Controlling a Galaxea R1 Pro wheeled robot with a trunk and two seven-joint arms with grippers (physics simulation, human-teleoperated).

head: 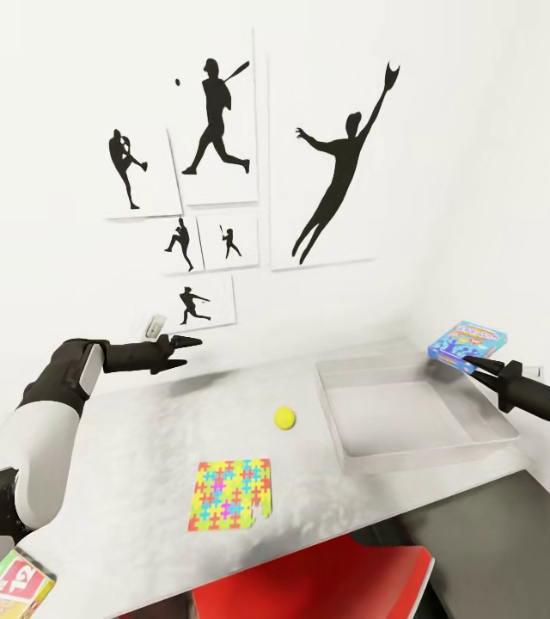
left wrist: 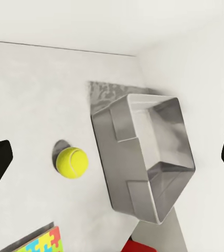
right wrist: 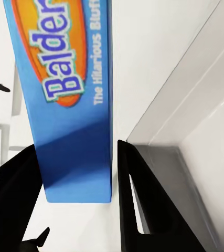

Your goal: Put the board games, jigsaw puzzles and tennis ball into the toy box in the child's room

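Observation:
The toy box (head: pixel 491 447) is a pale grey tray standing empty at the table's (head: pixel 137 447) right end. My right gripper (head: pixel 479 367) is shut on a blue board game (head: pixel 468 342), held just above the tray's far right corner; the box (right wrist: pixel 75 105) shows pinched between the dark fingers (right wrist: pixel 143 205). The tennis ball (head: pixel 285 418) lies left of the tray. A jigsaw puzzle (head: pixel 229 494) lies flat near the front edge. My left gripper (head: pixel 185 344) hovers open above the table's back left, looking down on the ball (left wrist: pixel 72 162) and tray (left wrist: pixel 143 157).
A green-and-white numbered card-game box (head: pixel 4 589) shows at the lower left corner, below the table edge. A red chair (head: pixel 309 585) is tucked under the table's front. White walls with baseball silhouette pictures (head: pixel 219 120) close in the back and right.

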